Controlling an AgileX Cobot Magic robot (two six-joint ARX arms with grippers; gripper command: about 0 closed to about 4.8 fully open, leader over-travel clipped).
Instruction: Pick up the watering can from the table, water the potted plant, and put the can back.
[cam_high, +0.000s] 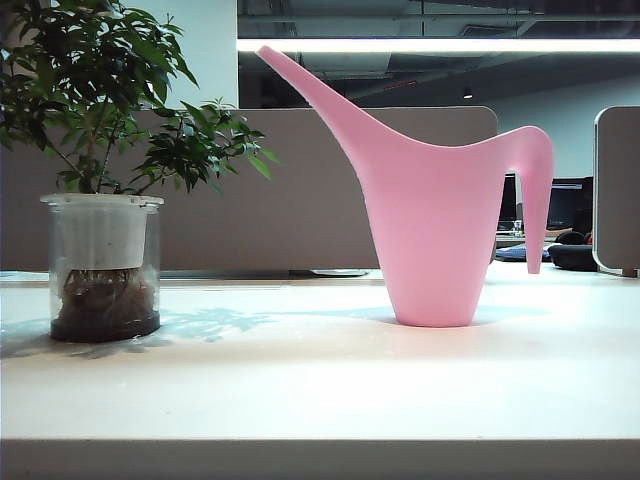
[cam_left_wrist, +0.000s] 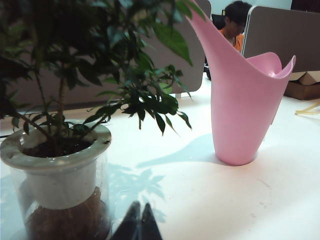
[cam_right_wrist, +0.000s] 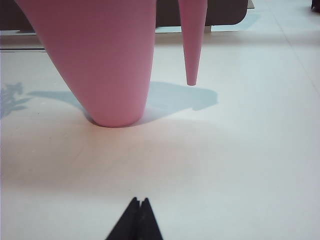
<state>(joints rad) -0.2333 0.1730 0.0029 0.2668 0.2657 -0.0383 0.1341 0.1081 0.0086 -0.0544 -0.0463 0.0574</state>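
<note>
Tall pink watering can (cam_high: 436, 220), grippers apart

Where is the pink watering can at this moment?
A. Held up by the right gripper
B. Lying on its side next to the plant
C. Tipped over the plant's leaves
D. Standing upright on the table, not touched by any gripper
D: the watering can stands upright on the table, apart from the shut right gripper.

Watering can (cam_high: 435, 220): smooth pink plastic, slight sheen. Worktop (cam_high: 320, 390): smooth, matt, cream. Potted plant (cam_high: 100, 200): clear glossy jar, white inner pot, glossy dark leaves.
</note>
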